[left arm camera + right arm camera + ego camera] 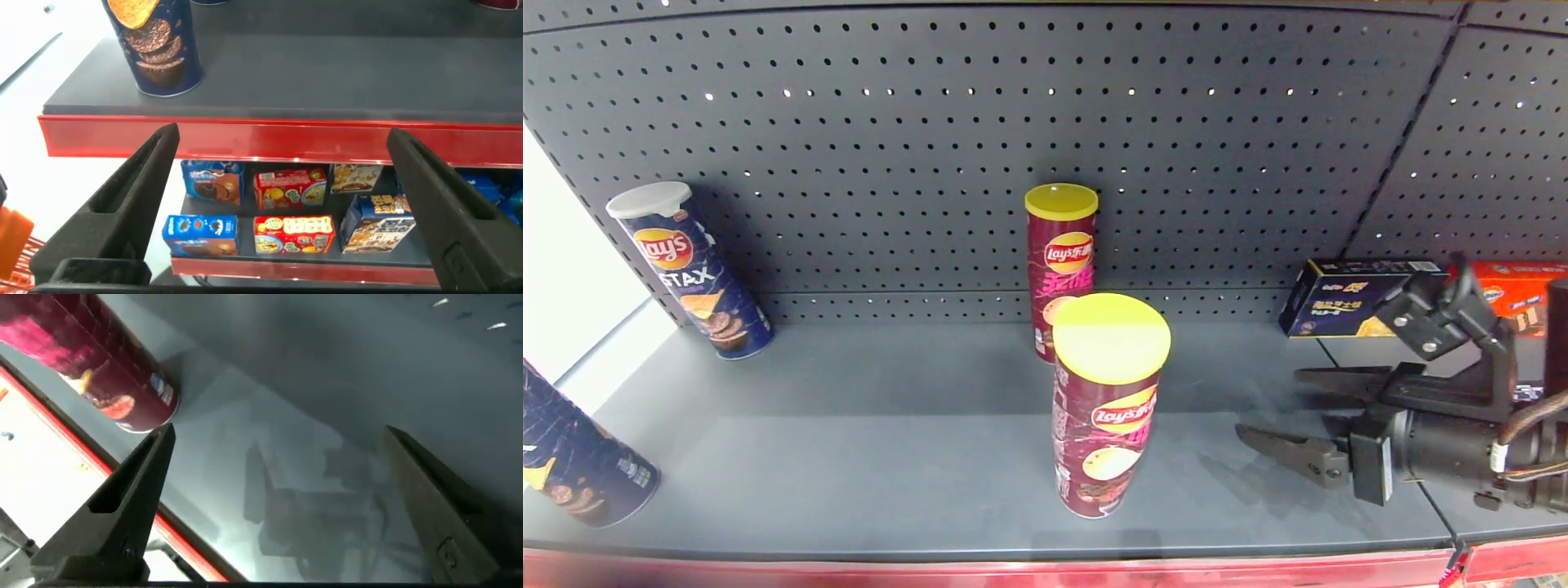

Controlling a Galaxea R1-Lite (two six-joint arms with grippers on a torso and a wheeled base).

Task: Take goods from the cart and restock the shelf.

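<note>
A dark grey shelf (866, 441) with a red front edge spans the head view, backed by a perforated metal panel (931, 122). In the left wrist view a lower shelf (302, 260) sits beneath it, holding two rows of small snack boxes (286, 214) with their faces outward.

The right gripper (1270, 404) lies level over the shelf at 3 o'clock from the middle. Its jaws are spread wide and hold nothing, pointing toward the nearest can with clear space between. A sideways, level pose like this suits grasping or letting go of an upright cylinder. The left gripper (282, 135) hangs just below the red front edge, jaws also wide apart and empty, probably parked out of the way.

The task's goods here are tall chip cans. A maroon can with a yellow lid (1104, 408) stands upright near the front at centre. A matching maroon can (1060, 261) stands at its 12 o'clock, close to the back panel, so the two form a front-to-back row of one flavour. At 10 o'clock a blue can with a pale lid (690, 269) stands at the back, and a second blue can (572, 457) stands at 8 o'clock near the front. All visible lids are on, so the contents are hidden.

At 2 o'clock a dark blue box (1339, 298) and an orange box (1515, 294) lie flat against the back.
</note>
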